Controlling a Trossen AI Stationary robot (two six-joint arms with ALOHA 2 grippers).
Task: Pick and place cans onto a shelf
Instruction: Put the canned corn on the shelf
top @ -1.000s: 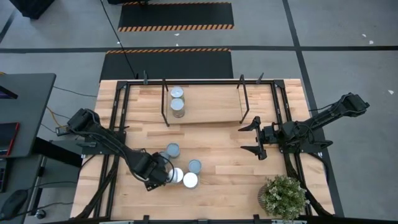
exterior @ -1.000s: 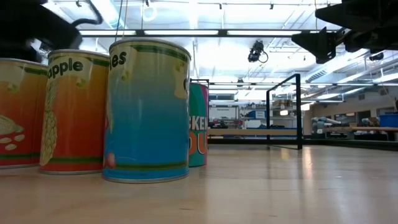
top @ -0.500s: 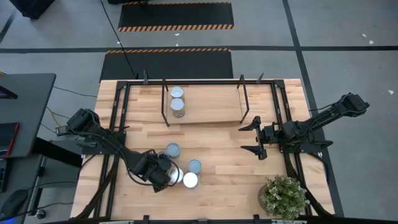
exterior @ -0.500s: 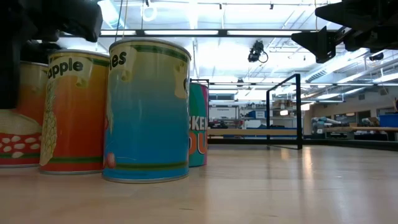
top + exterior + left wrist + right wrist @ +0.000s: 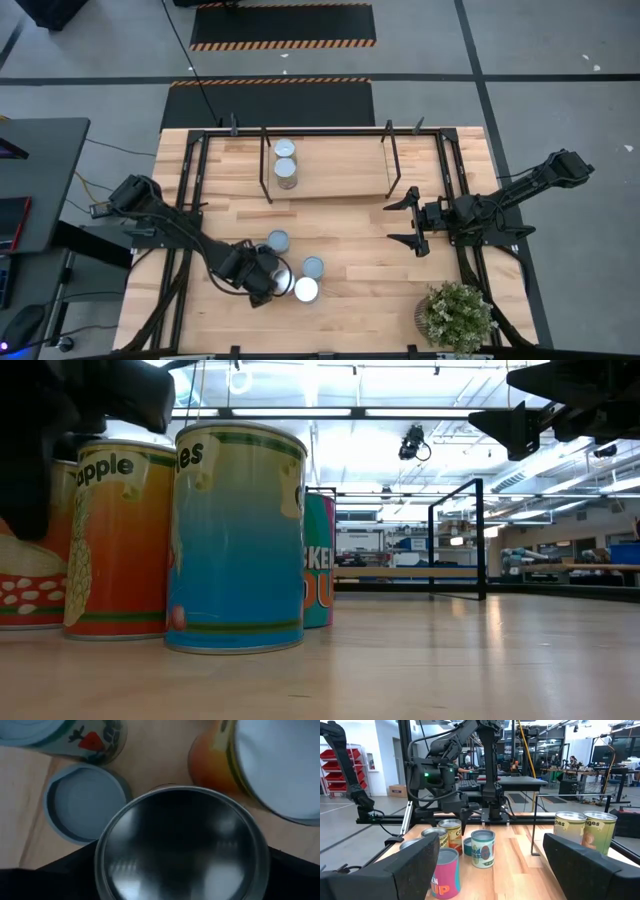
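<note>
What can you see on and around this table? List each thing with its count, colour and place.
table: one, light wood with a black frame, centre of the floor.
shelf: one, light-wood board with black rod uprights, far side of the table.
cans on shelf: two, silver-topped, at its left end.
cans on table: six by the right wrist view, mixed labels, clustered near-left.
potted plant: one, green, near-right corner.
left gripper: dark, over a silver-topped can in the cluster.
right gripper: dark, open, empty, above the table's right side.
</note>
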